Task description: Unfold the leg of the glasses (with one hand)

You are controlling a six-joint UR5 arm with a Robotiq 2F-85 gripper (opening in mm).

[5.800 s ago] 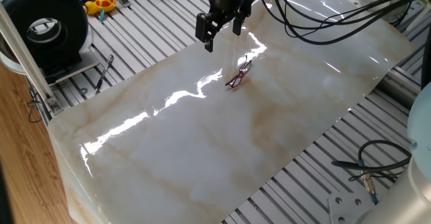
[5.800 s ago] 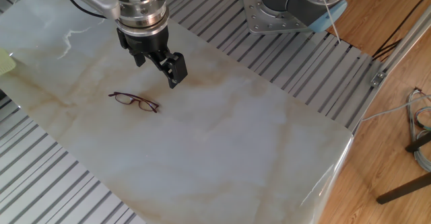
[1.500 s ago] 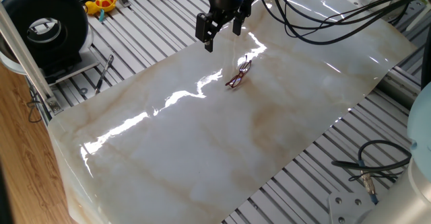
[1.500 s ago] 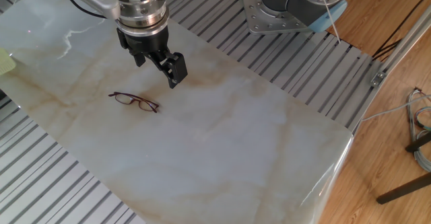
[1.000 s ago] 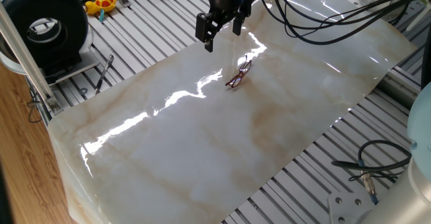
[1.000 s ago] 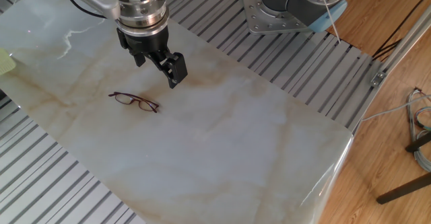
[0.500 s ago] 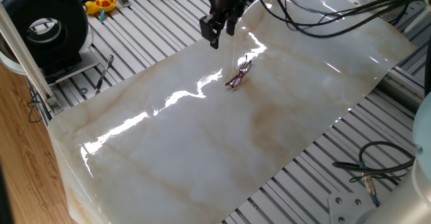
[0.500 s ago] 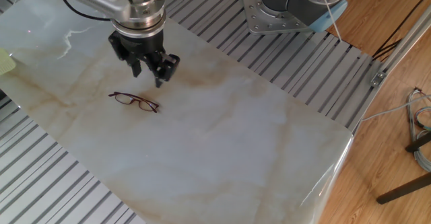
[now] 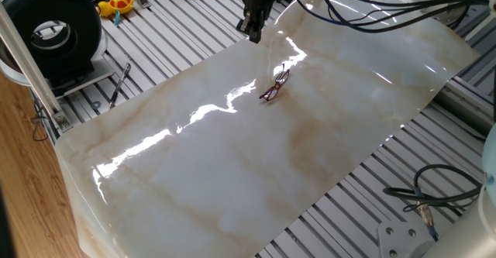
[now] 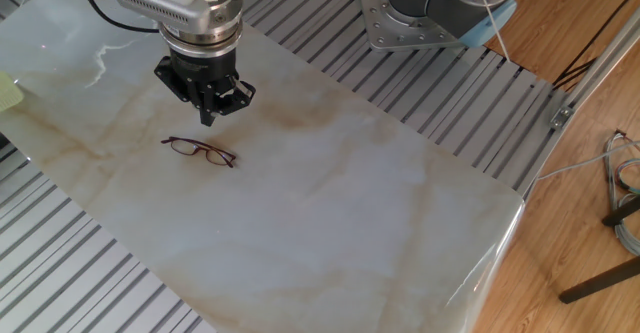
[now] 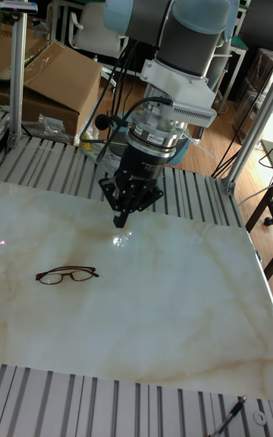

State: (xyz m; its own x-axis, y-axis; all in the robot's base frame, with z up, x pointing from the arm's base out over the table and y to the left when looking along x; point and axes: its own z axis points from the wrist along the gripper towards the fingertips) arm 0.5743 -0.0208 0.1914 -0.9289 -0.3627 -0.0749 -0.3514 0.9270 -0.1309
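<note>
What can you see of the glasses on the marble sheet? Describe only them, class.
The glasses are small and thin, with dark reddish-purple wire rims, clear lenses and slender dark legs. They lie flat on the pale marble-patterned sheet. Nothing touches them but the sheet: the hand hangs in the air beside them.

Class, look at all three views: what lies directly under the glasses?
The glasses lie flat on the glossy marble-patterned sheet, and nothing else shows beneath them through the clear lenses. The gripper hangs apart from them, covering none of the frame.
</note>
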